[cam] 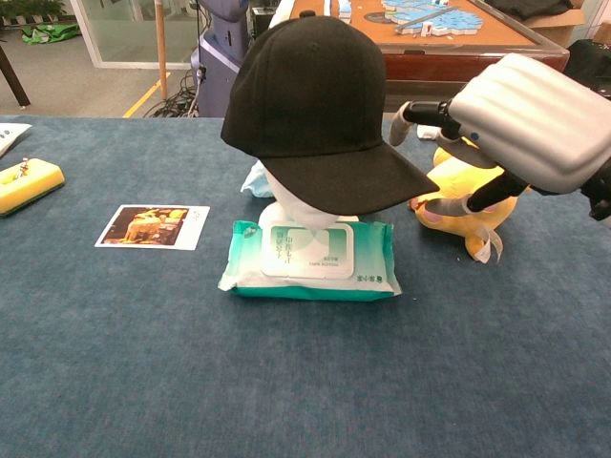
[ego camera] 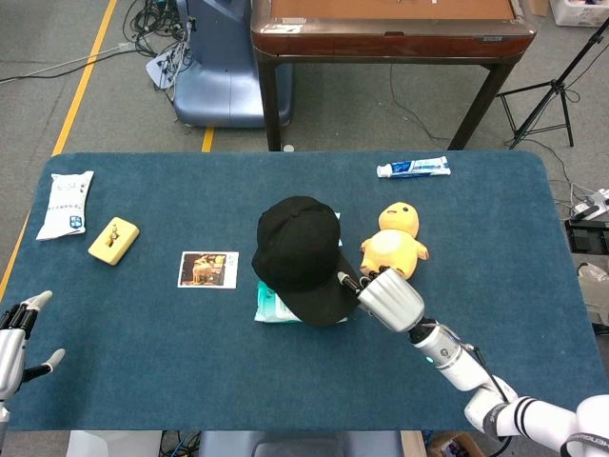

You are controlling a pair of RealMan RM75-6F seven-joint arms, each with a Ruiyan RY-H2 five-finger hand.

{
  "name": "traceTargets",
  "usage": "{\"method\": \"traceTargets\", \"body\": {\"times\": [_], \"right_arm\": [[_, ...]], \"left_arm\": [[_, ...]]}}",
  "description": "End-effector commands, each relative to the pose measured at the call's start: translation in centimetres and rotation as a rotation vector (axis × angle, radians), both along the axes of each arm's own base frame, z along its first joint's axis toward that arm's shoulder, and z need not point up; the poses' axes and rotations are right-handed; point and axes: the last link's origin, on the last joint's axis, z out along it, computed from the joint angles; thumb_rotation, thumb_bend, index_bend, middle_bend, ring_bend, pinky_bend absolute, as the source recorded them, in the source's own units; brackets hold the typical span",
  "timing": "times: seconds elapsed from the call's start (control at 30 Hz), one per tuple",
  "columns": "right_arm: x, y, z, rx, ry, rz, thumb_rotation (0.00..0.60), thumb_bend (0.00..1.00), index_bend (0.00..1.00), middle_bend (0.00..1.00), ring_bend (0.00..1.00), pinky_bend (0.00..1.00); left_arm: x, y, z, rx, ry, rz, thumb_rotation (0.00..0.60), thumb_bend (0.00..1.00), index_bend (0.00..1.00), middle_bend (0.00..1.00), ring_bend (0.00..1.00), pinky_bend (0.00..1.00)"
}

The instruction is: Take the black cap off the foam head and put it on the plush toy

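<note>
Black cap (cam: 310, 105) sits on white foam head (cam: 286, 202), brim toward plush toy (cam: 471, 205). Foam head stands behind wet-wipe pack (cam: 310, 260) on blue counter (cam: 191, 382); pack closed, contents hidden.

Right hand (cam: 535, 119) beside cap brim, fingers (cam: 420, 113) spread, grasping nothing; hand partly hides yellow plush toy lying on counter just beside cap.

Left hand (ego camera: 13, 343) at near-left counter edge, fingers apart, nothing held.

Around: photo card (ego camera: 208, 268), yellow block (ego camera: 113, 240), white packet (ego camera: 65, 204), toothpaste tube (ego camera: 413, 168) at far edge.
</note>
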Motion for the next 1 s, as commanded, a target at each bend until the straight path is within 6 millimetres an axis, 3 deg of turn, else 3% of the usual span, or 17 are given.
{"method": "traceTargets", "body": {"times": [0.03, 0.43, 0.63, 1.0], "right_arm": [[0.34, -0.15, -0.37, -0.006, -0.007, 0.027, 0.6, 0.0, 0.39, 0.92, 0.92, 0.98], [0.62, -0.65, -0.65, -0.038, -0.055, 0.109, 0.6, 0.01, 0.39, 0.93, 0.93, 0.99], [0.75, -0.72, -0.44, -0.048, -0.091, 0.145, 0.6, 0.07, 0.43, 0.94, 0.94, 1.0], [1.28, -0.12, -0.05, -0.049, -0.137, 0.199, 0.6, 0.3, 0.49, 0.95, 0.95, 1.0]], "left_arm": [[0.0, -0.03, 0.04, 0.001, -0.001, 0.0, 0.6, 0.17, 0.15, 0.2, 0.2, 0.5], [-0.02, -0.1, 0.1, 0.004, -0.003, 0.0, 0.6, 0.17, 0.15, 0.2, 0.2, 0.5], [-0.03, -0.09, 0.09, 0.004, -0.003, 0.002, 0.6, 0.17, 0.14, 0.2, 0.2, 0.5], [-0.03, -0.08, 0.03, 0.003, -0.001, 0.002, 0.6, 0.17, 0.15, 0.2, 0.2, 0.5]]}}
